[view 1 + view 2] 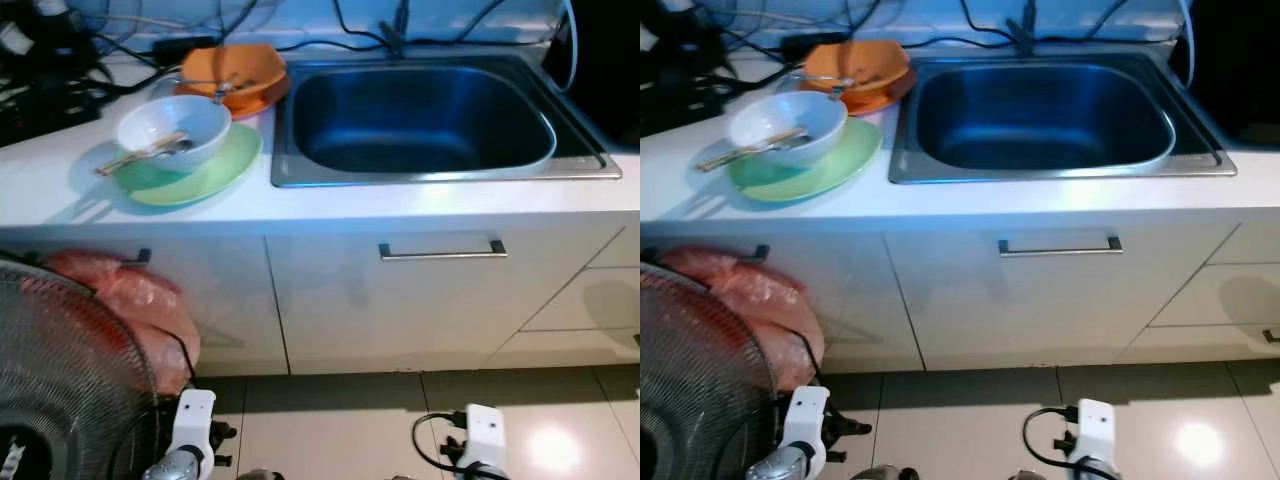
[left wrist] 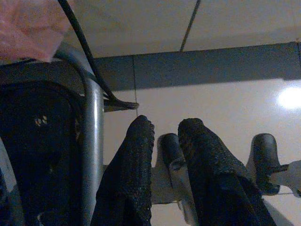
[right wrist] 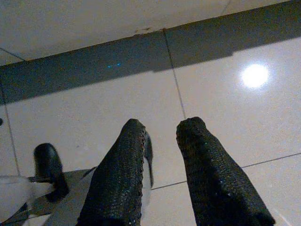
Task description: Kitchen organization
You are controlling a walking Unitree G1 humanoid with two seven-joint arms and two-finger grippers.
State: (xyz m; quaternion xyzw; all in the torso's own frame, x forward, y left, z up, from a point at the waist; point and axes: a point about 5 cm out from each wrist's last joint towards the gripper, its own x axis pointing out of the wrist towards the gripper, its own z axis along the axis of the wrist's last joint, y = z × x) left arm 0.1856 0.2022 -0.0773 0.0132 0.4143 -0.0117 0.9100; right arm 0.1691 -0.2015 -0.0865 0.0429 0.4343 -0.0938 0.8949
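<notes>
On the white counter, left of the steel sink (image 1: 575,165), a white bowl (image 1: 175,125) holding chopsticks (image 1: 140,155) and a spoon sits on a green plate (image 1: 205,175). Behind it is an orange bowl (image 1: 235,68) on an orange plate, with a utensil in it. Both arms hang low in front of the cabinets. The left gripper (image 2: 165,127) is open over the floor beside a fan stand, with nothing between its fingers. The right gripper (image 3: 162,126) is open above bare tiles, also holding nothing.
A wire-grilled fan (image 1: 60,380) stands at the lower left, with a pink plastic bag (image 1: 140,305) behind it. White cabinet fronts with a metal handle (image 1: 442,250) run below the counter. Black cables (image 1: 60,60) lie on the back left of the counter. The tiled floor is glossy.
</notes>
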